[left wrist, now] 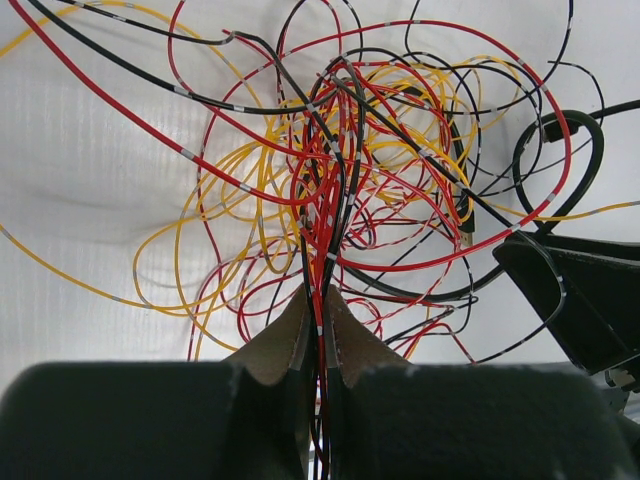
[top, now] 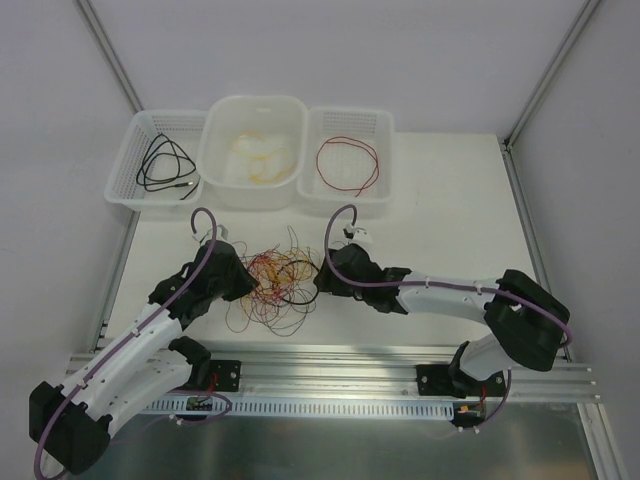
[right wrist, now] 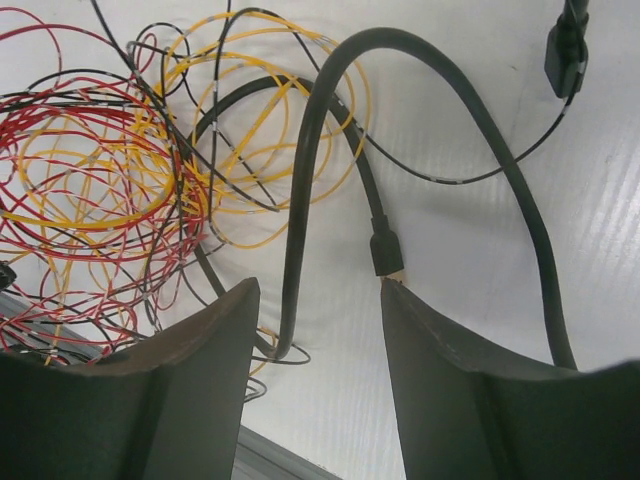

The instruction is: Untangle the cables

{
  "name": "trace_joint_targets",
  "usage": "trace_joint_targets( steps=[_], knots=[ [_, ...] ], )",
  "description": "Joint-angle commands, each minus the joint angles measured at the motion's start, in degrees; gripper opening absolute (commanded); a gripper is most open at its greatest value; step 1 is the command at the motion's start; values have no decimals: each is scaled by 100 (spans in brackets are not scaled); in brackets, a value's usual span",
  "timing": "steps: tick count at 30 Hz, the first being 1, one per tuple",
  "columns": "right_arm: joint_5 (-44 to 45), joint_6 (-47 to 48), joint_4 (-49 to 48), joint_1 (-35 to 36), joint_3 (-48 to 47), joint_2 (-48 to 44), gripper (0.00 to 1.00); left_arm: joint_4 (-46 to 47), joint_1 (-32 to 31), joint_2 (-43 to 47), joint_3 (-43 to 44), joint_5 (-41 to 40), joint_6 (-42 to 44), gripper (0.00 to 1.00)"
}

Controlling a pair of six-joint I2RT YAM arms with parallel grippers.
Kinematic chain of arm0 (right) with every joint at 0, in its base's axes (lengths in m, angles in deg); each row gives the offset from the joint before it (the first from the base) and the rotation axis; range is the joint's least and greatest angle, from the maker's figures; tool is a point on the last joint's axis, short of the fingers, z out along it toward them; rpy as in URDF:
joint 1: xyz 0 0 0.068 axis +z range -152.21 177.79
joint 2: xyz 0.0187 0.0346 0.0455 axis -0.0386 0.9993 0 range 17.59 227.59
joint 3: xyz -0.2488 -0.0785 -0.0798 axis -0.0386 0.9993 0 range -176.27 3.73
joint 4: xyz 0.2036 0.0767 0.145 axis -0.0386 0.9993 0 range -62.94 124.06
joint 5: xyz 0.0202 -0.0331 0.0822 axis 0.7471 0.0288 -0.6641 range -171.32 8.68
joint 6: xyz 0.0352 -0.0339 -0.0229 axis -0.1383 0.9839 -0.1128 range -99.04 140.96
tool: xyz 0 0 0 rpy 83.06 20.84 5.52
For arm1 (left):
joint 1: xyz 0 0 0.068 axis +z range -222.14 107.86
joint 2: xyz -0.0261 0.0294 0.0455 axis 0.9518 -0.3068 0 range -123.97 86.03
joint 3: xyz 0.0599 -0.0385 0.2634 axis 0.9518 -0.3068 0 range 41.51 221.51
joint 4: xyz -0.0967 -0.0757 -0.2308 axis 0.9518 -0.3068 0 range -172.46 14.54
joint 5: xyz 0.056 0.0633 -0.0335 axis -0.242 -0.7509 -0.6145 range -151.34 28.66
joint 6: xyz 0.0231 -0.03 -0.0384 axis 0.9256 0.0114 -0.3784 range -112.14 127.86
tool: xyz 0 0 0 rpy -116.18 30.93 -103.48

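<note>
- While the left pincer [left wrist: 318, 322] is clamped shut on a narrow bundle of red and black strands, the cables [left wrist: 340, 180] fan out directly ahead of its tips as one knotted heap of red, yellow-orange and black loops.
- Right pincer [right wrist: 315, 290]: jaws apart, gripping nothing. A black lead [right wrist: 300, 200] arches just ahead of it and runs down between the fingers. Its plug [right wrist: 387, 250] lies at the tip of one finger.
- Step in hand, as judged: separate one strand from the heap. The left grip takes several strands at once, so a straight pull would likely drag the whole heap or tighten the knot.
- Recommended: use the left grip as an anchor. Close the right pincer on the black lead alone and draw it slowly away from the left pincer, checking that no loops ride along.
- Tabletop [top: 440, 220]: white and smooth. The heap lies between the two pincers, near the aluminium rail [top: 380, 362] opposite the baskets.
- Beyond both pincers stand three white baskets [top: 252, 198], holding black, yellow and red cable respectively.
- White walls enclose the cell.
</note>
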Motion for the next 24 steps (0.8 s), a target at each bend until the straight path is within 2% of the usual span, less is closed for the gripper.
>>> trace_joint_targets(
  steps=[1, 4, 5, 6, 10, 11, 14, 17, 18, 20, 22, 24],
  knots=[
    [68, 33, -213, 45, -309, -45, 55, 72, 3, 26, -6, 3, -134, 0],
    [139, 33, -265, 37, -327, 131, 51, 81, 12, 44, 3, -6, -134, 0],
    [121, 33, -283, 45, -319, 167, 42, 81, 12, 53, -6, -15, -143, 0],
    [121, 51, -318, 37, -327, 202, 39, 81, 12, 44, -6, -32, -143, 0],
    [60, 191, -275, 37, -354, 247, 14, 107, 12, 35, -59, -146, -143, 0],
    [51, 287, -222, 45, -336, 124, 1, 107, 12, 26, -68, -182, -125, 0],
    [121, 742, 321, 19, -397, -523, 1, 116, 3, -17, -129, -453, -38, 0],
    [104, 1209, 1612, -138, -643, -1254, 1, 125, 38, -158, -182, -770, 111, 0],
    [51, 1576, 2225, -191, -783, -1805, 1, 125, 38, -219, -191, -832, 138, 0],
    [-352, 1930, 2773, -436, -924, -2370, 1, 133, 73, -447, -191, -1051, 182, 0],
    [-790, 2517, 3722, -630, -1291, -3074, 1, 125, 99, -719, -147, -1175, 209, 0],
    [-846, 2870, 4746, -842, -1635, -3626, 1, 125, 161, -922, -60, -1324, 279, 0]
  ],
)
